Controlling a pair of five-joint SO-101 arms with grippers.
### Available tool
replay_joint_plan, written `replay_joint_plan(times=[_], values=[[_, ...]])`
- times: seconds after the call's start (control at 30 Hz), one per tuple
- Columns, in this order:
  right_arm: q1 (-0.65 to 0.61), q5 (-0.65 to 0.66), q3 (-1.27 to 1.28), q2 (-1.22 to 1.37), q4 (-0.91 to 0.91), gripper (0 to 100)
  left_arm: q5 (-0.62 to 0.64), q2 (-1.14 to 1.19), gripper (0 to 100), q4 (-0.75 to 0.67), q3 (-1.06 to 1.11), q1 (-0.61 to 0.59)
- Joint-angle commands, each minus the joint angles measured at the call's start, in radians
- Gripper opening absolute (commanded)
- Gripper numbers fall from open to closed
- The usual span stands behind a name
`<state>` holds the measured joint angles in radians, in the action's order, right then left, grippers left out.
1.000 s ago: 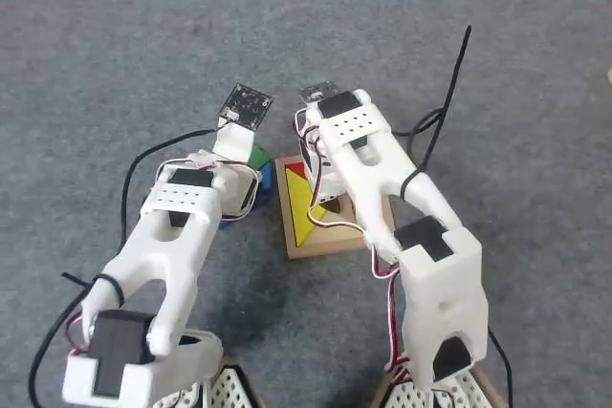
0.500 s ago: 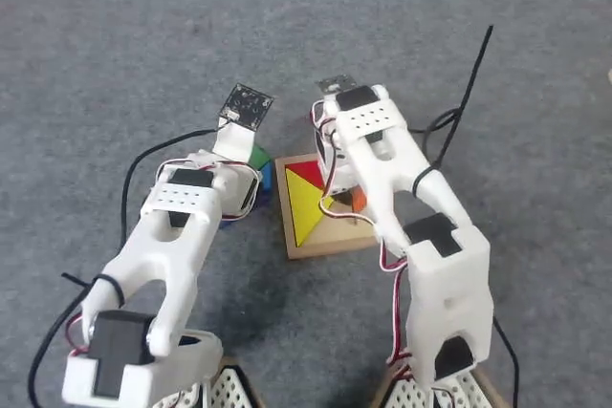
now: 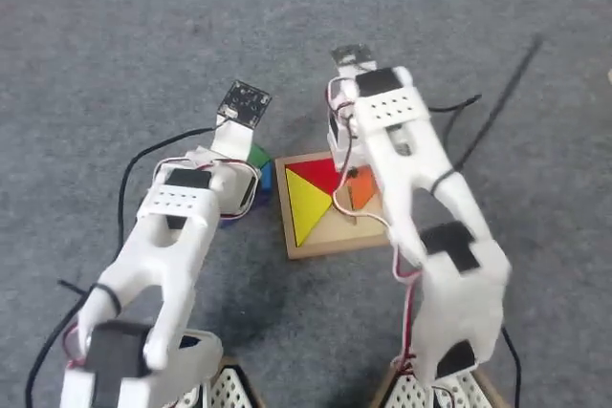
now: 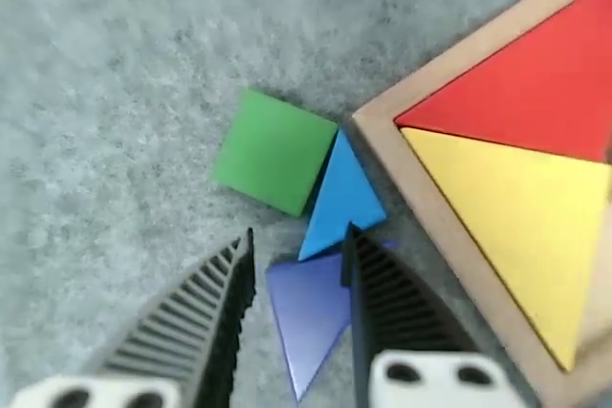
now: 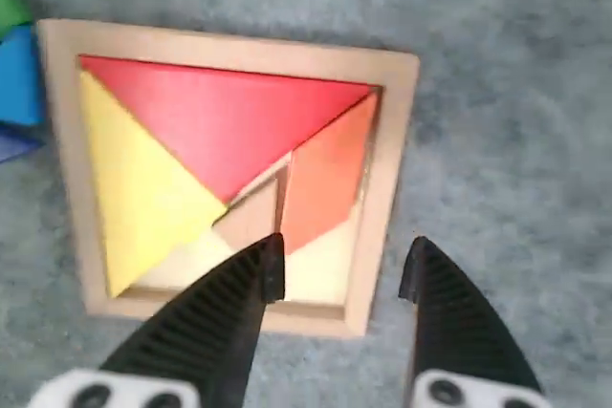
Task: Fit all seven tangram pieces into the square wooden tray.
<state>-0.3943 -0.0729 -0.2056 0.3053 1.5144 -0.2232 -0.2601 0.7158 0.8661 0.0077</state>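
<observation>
Wooden tray (image 5: 390, 155) with 3 coloured pieces (image 5: 229, 112) seated lies under the released, empty right gripper (image 5: 344, 246) — next pick in hand: left gripper (image 4: 298, 236), jaws spread astride the purple triangle (image 4: 306, 317), needs to clench it.

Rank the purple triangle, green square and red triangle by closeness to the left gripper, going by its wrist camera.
1. Purple triangle, right at the left gripper.
2. Green square, on the carpet just beyond it.
3. Red triangle, farthest, inside the wooden tray.
</observation>
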Motion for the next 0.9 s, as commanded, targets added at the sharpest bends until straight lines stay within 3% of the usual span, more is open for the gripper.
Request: replay_joint_plan(times=[0.0, 0.17, 0.37, 0.53, 0.7, 0.87], values=[[0.041, 0.034, 0.18, -0.274, -0.067, 21.2, 0.003, -0.233, 14, 0.15, -0.058, 0.015], [0.15, 0.094, 0.654, -0.622, -0.268, 21.2, -0.077, -0.319, 15, 0.321, -0.113, 0.137], [0.34, 0.252, 1.131, -0.993, -0.44, 21.2, -0.077, -0.121, 17, 0.476, -0.326, 0.269], [0.453, 0.321, 1.346, -1.175, -0.522, 21.2, -0.032, 0.063, 20, 0.413, -0.392, 0.399], [0.473, 0.319, 1.419, -1.208, -0.568, 21.2, 0.015, 0.269, 20, 0.236, -0.414, 0.408], [0.479, 0.319, 1.452, -1.184, -0.621, 21.2, 0.015, 0.427, 20, 0.198, -0.478, 0.405]])
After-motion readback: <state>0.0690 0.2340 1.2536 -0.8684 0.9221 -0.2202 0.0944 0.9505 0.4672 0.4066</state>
